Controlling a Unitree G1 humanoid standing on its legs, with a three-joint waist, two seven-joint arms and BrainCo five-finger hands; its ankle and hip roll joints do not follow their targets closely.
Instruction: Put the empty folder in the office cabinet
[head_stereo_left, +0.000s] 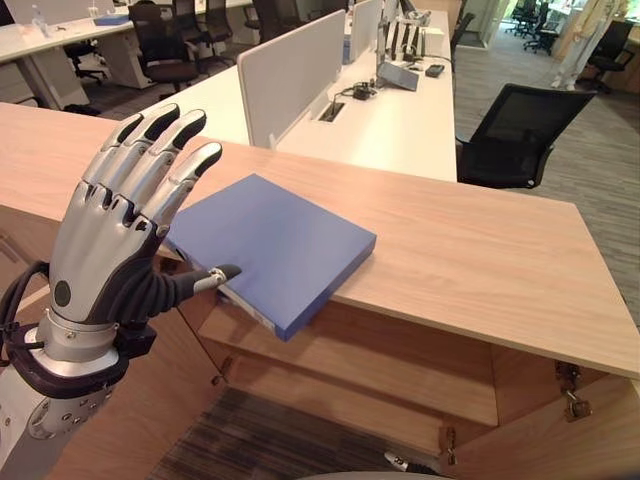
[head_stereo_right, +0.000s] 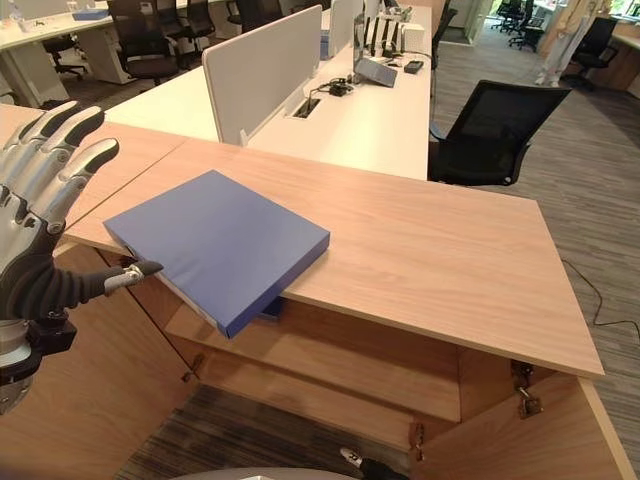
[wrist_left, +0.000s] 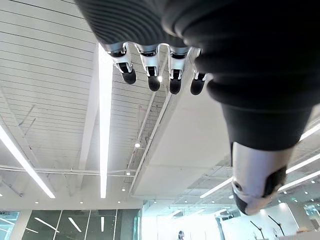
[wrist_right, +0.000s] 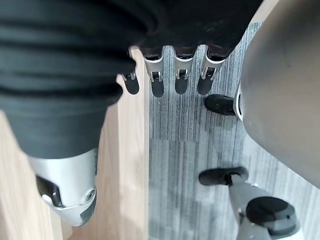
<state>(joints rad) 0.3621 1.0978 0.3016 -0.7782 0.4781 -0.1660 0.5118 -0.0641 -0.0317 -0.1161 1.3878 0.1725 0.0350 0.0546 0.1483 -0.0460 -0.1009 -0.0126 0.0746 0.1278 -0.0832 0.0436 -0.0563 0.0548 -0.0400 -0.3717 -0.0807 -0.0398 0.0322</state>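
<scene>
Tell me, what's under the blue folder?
The folder lies on the wooden cabinet top, its near corner sticking out over the open shelf below. Whatever is directly under its middle is covered.

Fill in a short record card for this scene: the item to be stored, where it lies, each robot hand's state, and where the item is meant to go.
item: blue folder, closed, lying flat
position: on the wooden cabinet top, one corner jutting past the front edge
left hand: raised beside the folder, fingers straight, thumb tip at the folder's edge, holding nothing
right hand: hanging low over the floor, fingers relaxed, holding nothing
destination: open cabinet shelf below the top
task stage: folder not yet gripped
</scene>
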